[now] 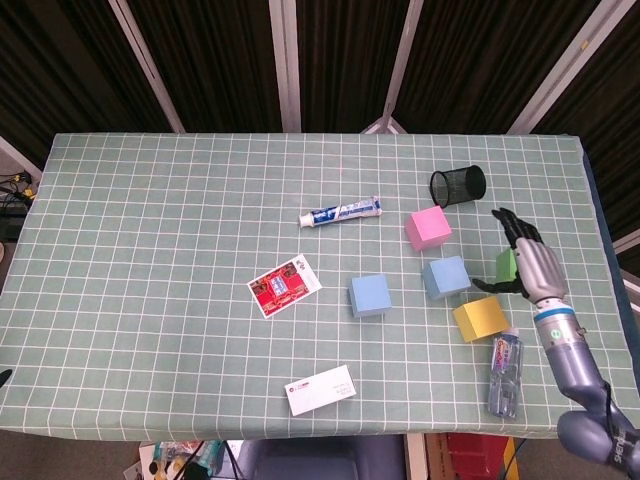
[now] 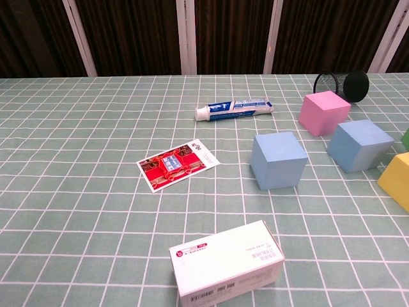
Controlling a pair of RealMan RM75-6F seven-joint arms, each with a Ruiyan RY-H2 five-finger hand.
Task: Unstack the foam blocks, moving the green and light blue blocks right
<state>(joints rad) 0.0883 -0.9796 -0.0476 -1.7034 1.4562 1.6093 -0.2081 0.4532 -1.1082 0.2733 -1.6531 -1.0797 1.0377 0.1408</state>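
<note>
The light blue block (image 1: 445,277) (image 2: 360,146) sits on the cloth between the pink block (image 1: 428,228) (image 2: 323,112) and the yellow block (image 1: 479,318) (image 2: 396,180). A second, deeper blue block (image 1: 369,295) (image 2: 278,160) lies to its left. The green block (image 1: 506,265) is mostly hidden behind my right hand (image 1: 532,262), which is raised beside it with fingers spread and holds nothing. Only a sliver of green (image 2: 406,135) shows at the chest view's right edge. Only a dark fingertip of my left hand appears, at the head view's left edge.
A black mesh cup (image 1: 458,185) lies on its side behind the pink block. A toothpaste tube (image 1: 341,211), a red card (image 1: 285,284), a white box (image 1: 321,389) and a plastic bottle (image 1: 504,374) at the front right are spread over the checked tablecloth (image 1: 180,220).
</note>
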